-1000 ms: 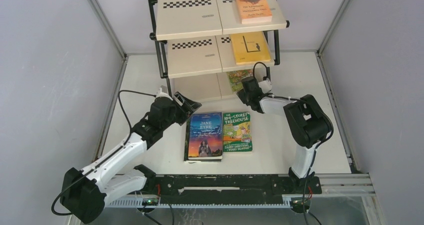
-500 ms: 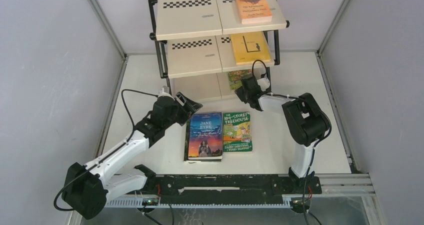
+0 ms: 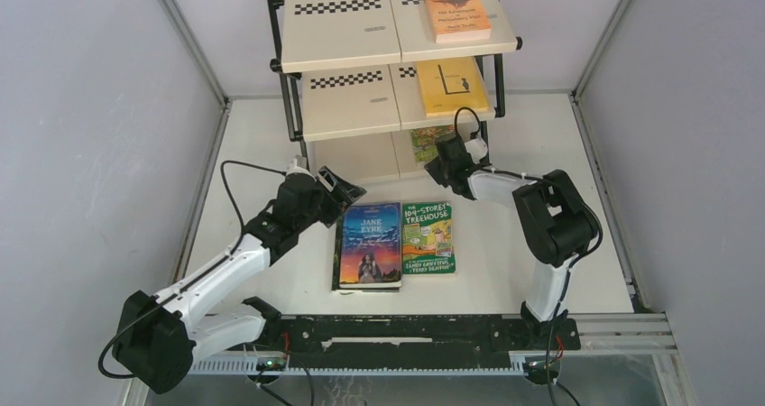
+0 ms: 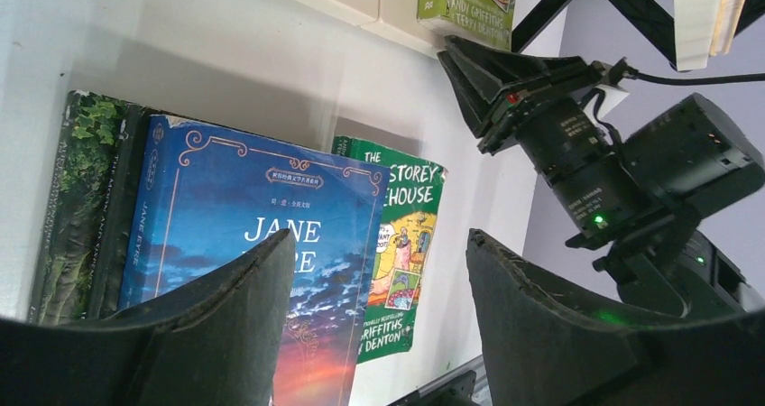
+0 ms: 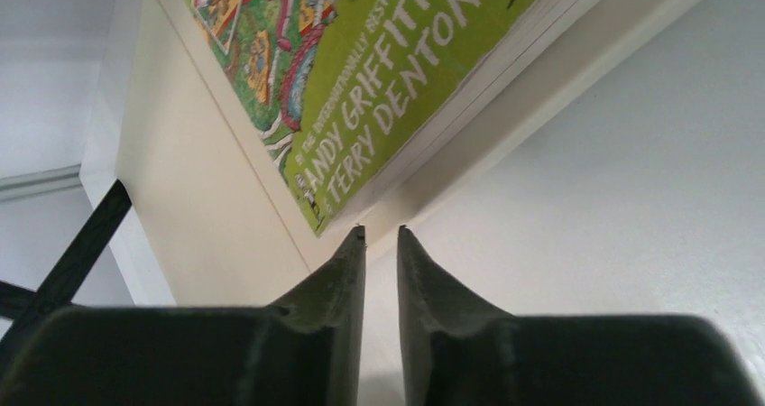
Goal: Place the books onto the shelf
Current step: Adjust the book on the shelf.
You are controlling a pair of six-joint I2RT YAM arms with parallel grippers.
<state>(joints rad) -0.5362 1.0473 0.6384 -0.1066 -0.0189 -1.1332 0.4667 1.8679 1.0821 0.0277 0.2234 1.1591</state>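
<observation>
Table [image 3: 541,144]: shelf [image 3: 338,27], Jane Eyre stack [image 3: 370,244], Treehouse [image 3: 428,236]. Shelf: orange [image 3: 456,11], yellow [image 3: 450,86], green book [image 3: 429,139].

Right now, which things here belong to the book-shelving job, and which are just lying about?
Job: shelf; orange book, yellow book and green book on it; Jane Eyre, Treehouse book and dark book beneath Jane Eyre, on the table.
Just fixtures: mounting rail, grey walls.
</observation>
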